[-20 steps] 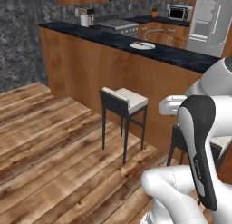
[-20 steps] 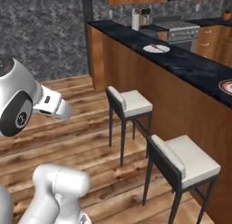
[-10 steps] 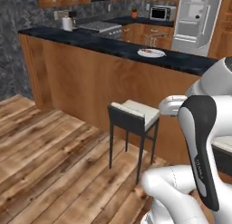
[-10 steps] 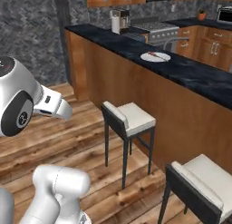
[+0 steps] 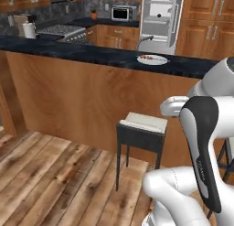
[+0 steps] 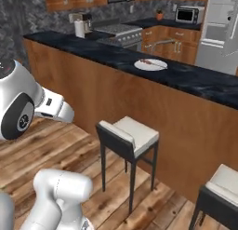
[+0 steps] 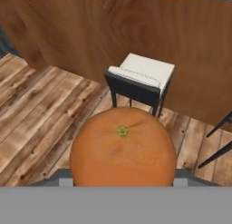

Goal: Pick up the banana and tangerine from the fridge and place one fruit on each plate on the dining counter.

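Observation:
The tangerine [image 7: 122, 148], round and bright orange, sits right in front of the hand camera, and my gripper [image 7: 122, 175] is shut on it; the fruit hides the fingertips. Ahead runs the dining counter [image 5: 82, 53] [image 6: 93, 50], with its dark marbled top and reddish wood front. One whitish plate [image 5: 152, 60] [image 6: 150, 64] lies on that top, carrying a thin dark-red streak too small to make out. The fridge [image 5: 160, 19] [image 6: 223, 33] stands far behind the counter with its pale shelves showing. The banana is out of view.
A dark stool with a white seat [image 5: 141, 126] [image 6: 128, 133] [image 7: 140, 75] stands against the counter front, directly ahead. A second stool [image 6: 223, 192] is to its right. A stove [image 5: 59, 32], a microwave [image 5: 119, 12] and wooden cabinets line the back wall. Wood floor lies open to the left.
The whole scene has shifted in both base views: the base has moved, bringing the counter front and the stool nearer and more face-on. The arm's pose looks unchanged.

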You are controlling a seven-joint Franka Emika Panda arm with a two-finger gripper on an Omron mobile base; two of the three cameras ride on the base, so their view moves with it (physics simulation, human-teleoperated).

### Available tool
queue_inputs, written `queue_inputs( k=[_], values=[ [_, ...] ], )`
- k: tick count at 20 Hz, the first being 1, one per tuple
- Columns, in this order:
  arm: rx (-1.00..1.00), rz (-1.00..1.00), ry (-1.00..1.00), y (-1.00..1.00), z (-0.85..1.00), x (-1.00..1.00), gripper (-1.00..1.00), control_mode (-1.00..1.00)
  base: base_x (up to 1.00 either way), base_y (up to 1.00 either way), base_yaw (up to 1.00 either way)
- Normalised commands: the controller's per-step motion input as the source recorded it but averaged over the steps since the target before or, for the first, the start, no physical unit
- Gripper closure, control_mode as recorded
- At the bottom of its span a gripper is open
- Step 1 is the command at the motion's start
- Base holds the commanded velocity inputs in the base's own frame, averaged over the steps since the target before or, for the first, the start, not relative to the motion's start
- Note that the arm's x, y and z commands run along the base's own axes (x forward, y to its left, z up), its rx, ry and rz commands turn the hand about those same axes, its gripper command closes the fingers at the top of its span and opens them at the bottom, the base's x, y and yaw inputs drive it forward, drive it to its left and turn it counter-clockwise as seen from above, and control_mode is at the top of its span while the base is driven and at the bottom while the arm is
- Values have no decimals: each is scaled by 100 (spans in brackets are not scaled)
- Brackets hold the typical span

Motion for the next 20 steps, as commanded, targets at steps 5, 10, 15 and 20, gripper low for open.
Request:
queue_inputs(
  k=[5, 10, 15, 20],
  values=[
    [0, 0, 0, 0, 0, 0, 100, 100, 81, 94, -47],
    [0, 0, 0, 0, 0, 0, 100, 100, 77, 96, -54],
    [0, 0, 0, 0, 0, 0, 100, 100, 78, 84, -58],
    [0, 0, 0, 0, 0, 0, 100, 100, 89, 62, -45]
  ],
)
